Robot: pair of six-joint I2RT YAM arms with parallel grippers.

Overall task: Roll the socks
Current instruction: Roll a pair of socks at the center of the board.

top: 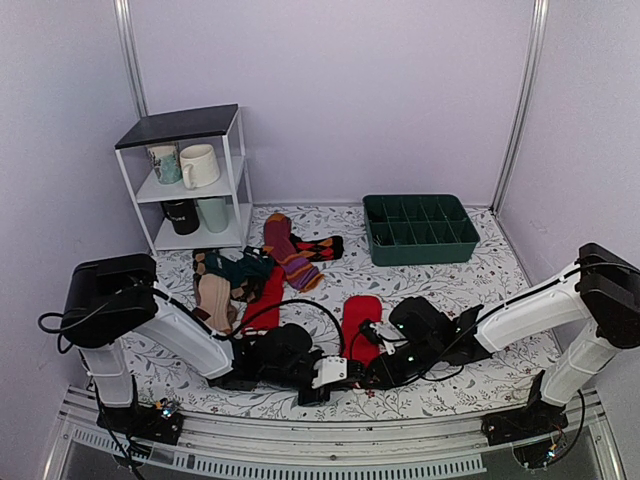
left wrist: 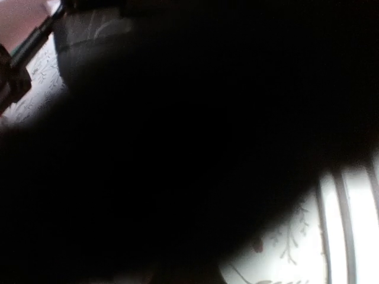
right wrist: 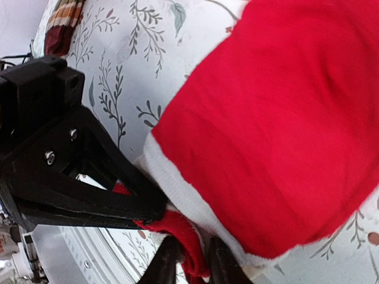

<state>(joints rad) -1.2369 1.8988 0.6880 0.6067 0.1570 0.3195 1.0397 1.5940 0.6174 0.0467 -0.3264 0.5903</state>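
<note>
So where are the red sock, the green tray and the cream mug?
red sock (top: 361,311): top view, middle of the bare fabric.
green tray (top: 420,256): top view, its near wall.
cream mug (top: 200,166): top view, its side.

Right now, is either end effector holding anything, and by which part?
The right end effector pinches the red sock by its cuff end. The left end effector meets that cuff; its grip cannot be told.
</note>
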